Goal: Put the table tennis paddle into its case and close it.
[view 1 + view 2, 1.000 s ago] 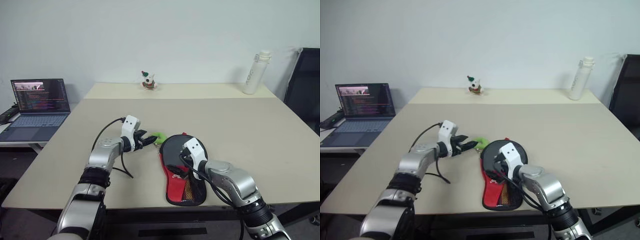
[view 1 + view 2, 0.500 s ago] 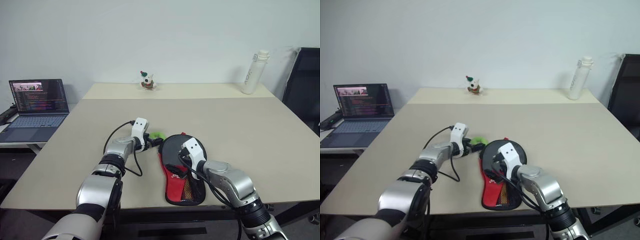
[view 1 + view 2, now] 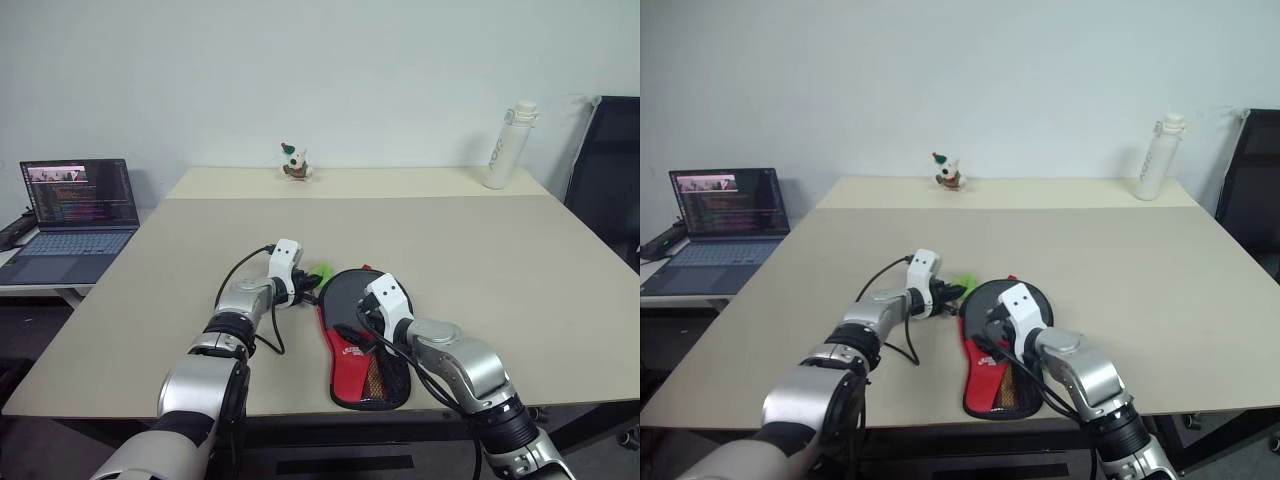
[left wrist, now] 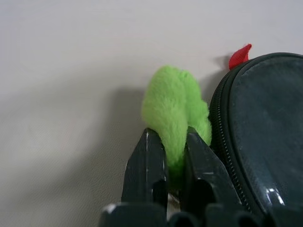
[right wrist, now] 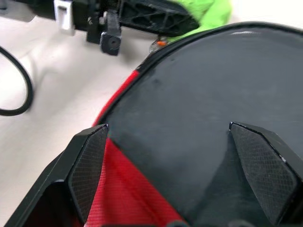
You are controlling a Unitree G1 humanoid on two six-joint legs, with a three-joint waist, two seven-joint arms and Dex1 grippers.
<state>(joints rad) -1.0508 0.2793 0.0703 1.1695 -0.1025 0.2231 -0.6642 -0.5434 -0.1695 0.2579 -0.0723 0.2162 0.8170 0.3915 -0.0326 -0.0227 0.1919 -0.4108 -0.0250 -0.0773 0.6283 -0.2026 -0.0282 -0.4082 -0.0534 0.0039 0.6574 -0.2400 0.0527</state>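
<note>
The case (image 3: 360, 340) lies on the near desk (image 3: 480, 260), soft and light. A fuzzy green tab (image 4: 175, 111) at its far-left edge is pinched by the left gripper (image 4: 168, 151). The right gripper (image 5: 180, 165) is spread wide over the case; a zip-edge hold is judged best.

Large beige table (image 3: 480, 250), a seam running across its far part. On it: the case (image 3: 362, 345), black round top with red lower part, near the front edge; a fuzzy green object (image 4: 173, 111) just beside the case's rounded end. Far edge: small figurine (image 3: 294, 162) with red and green cap; white bottle (image 3: 507, 146) upright toward the far right corner. Low side desk (image 3: 30, 275) to the left carries an open laptop (image 3: 72, 215).
</note>
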